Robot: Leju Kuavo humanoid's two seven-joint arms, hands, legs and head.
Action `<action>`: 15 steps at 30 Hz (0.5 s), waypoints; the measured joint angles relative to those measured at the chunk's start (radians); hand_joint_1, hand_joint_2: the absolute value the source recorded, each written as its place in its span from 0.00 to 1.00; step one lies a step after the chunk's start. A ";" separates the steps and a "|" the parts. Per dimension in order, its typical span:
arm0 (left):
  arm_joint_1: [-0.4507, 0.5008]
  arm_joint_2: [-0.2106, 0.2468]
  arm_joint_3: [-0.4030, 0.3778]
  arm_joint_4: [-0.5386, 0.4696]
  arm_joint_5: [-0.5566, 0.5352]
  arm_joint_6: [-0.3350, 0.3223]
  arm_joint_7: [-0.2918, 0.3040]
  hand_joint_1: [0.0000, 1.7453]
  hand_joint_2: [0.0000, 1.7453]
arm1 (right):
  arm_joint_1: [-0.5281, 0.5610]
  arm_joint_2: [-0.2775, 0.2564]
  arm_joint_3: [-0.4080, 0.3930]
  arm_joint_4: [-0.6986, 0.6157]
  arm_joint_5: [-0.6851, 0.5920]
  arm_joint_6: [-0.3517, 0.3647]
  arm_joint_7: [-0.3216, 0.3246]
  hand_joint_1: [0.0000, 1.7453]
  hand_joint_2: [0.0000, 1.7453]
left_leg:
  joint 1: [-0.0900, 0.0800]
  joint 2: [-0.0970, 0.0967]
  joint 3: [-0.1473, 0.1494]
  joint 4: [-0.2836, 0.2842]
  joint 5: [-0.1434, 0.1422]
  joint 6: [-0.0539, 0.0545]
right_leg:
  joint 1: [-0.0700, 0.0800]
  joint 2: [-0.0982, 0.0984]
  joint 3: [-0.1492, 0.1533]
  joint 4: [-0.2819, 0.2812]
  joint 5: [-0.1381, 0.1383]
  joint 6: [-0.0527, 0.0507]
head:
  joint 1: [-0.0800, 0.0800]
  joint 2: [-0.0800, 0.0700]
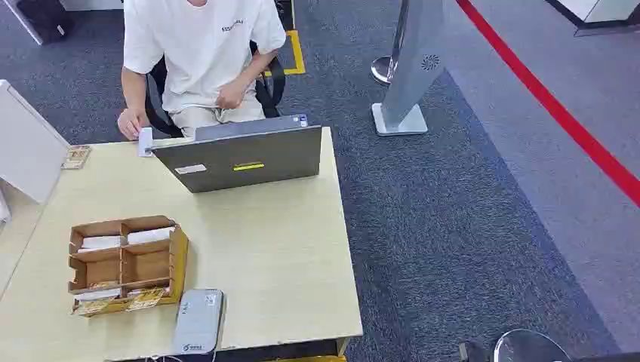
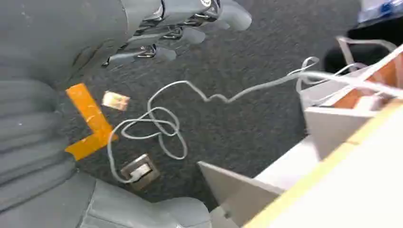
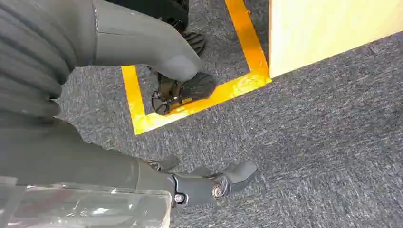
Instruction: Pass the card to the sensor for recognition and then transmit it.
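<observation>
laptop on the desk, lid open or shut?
Open. In the head view the laptop has its grey lid raised, its back toward the camera, with a person seated behind it. Whether the screen is on cannot be told.

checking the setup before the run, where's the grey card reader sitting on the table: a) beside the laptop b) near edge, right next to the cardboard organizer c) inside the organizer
b, the grey card reader lies at the table's near edge beside the cardboard organizer, well short of the laptop.

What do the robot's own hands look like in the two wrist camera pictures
Each shows a grey ribbed cover and a thick, smooth grey thumb. The left hand has grey fingers with dark metal linkages. The right hand has darker fingers with small round silver pivots, beside a clear plastic piece.
</observation>
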 joint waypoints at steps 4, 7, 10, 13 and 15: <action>0.012 0.000 -0.014 -0.043 0.026 0.040 -0.062 0.00 1.00 | 0.000 0.000 0.000 0.000 0.000 -0.001 -0.002 0.00 1.00 | 0.001 0.000 0.000 0.000 0.000 0.000 | 0.000 0.000 0.000 0.000 0.000 0.000 | 0.000 0.000; 0.067 0.001 -0.101 -0.181 0.046 0.146 -0.225 0.00 1.00 | 0.004 0.000 -0.001 0.000 0.003 -0.007 -0.013 0.00 1.00 | 0.001 0.000 0.000 0.000 0.000 0.000 | 0.001 0.000 0.000 0.000 0.000 0.000 | 0.000 0.000; 0.103 0.001 -0.210 -0.353 0.006 0.237 -0.293 0.00 1.00 | 0.004 0.000 0.000 0.001 0.014 -0.010 -0.014 0.00 1.00 | 0.000 -0.003 0.000 0.000 0.000 0.000 | 0.000 -0.003 0.001 0.000 0.000 0.000 | 0.000 0.000; 0.127 0.004 -0.300 -0.602 -0.107 0.236 -0.297 0.00 1.00 | -0.002 0.005 0.001 0.002 0.026 -0.011 -0.012 0.00 1.00 | 0.004 -0.003 -0.001 0.003 0.000 0.000 | 0.003 -0.002 0.001 0.000 0.000 0.000 | 0.002 0.000; 0.119 0.008 -0.358 -0.731 -0.210 0.238 -0.299 0.00 1.00 | -0.005 0.005 0.003 0.003 0.034 -0.014 -0.008 0.00 1.00 | 0.002 -0.004 0.000 0.003 0.000 0.000 | 0.002 -0.003 0.001 0.001 0.000 0.000 | 0.002 0.000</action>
